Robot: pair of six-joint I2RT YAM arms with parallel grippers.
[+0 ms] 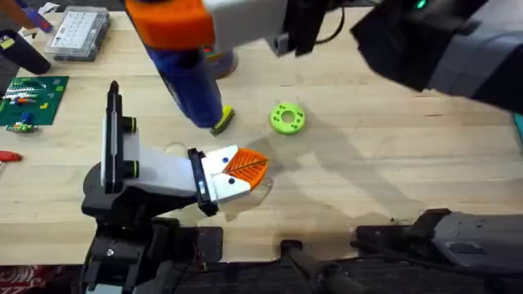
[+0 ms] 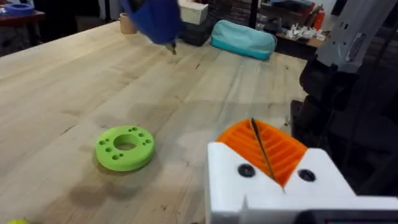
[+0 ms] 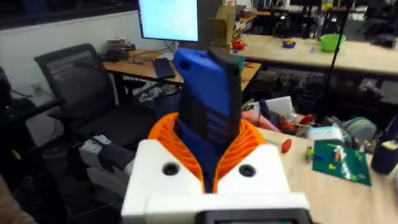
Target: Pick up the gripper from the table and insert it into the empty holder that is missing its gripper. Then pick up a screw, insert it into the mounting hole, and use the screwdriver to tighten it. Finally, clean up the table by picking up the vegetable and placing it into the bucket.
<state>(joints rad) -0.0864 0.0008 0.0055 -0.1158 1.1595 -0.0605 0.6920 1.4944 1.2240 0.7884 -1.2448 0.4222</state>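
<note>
Overhead: right gripper (image 1: 176,24) pinches the screwdriver (image 1: 192,86) aloft near the table's (image 1: 392,188) far edge; a tilted bit could miss the holder (image 1: 216,175). Left fingers: shut and empty.

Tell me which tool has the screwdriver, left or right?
The right tool: its orange pads are clamped on the blue screwdriver, raised above the table. The left tool sits low near the green disc, shut and empty.

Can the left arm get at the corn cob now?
Probably yes: the corn cob lies on bare table close to the left gripper; the screwdriver in the right gripper seems raised clear.
</note>
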